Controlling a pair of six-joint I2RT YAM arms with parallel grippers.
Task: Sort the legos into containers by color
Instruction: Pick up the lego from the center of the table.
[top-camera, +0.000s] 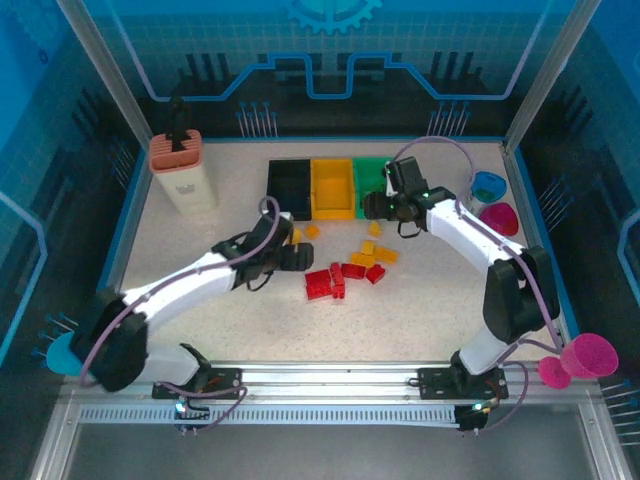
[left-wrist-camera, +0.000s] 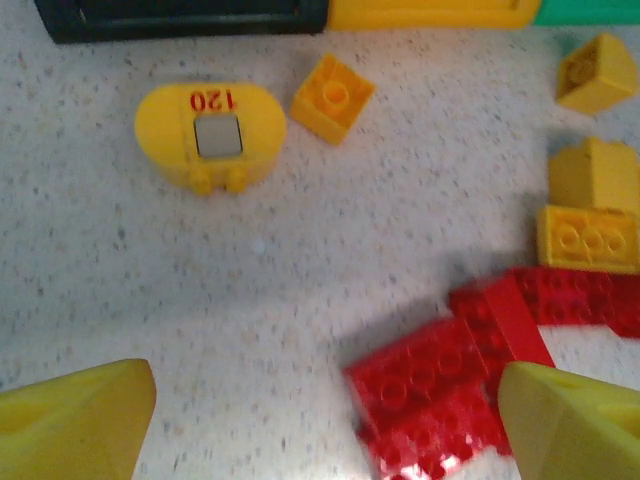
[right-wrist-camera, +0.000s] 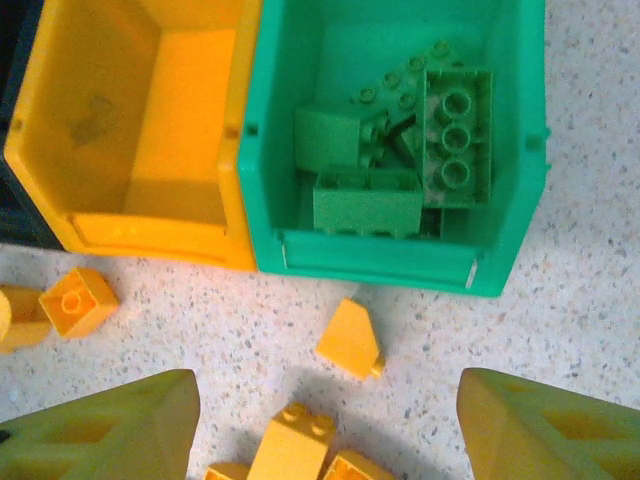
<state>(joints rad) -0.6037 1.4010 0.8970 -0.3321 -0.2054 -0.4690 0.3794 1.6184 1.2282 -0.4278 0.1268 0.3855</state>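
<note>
Left gripper (left-wrist-camera: 320, 410) is held low over the table (left-wrist-camera: 300, 270), jaws spread wide, nothing grasped. Red legos (left-wrist-camera: 450, 385) are seen just beneath. Right gripper (right-wrist-camera: 330, 425) is parted, empty, before the green bin (right-wrist-camera: 380, 262), where green legos (right-wrist-camera: 455, 135) are piled. Yellow legos (top-camera: 372, 255) are scattered near the yellow bin (right-wrist-camera: 150, 232).

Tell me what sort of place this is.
Probably a lab or demo robot cell: an aluminium frame post, a blue printed backdrop, and a speckled tabletop.
</note>
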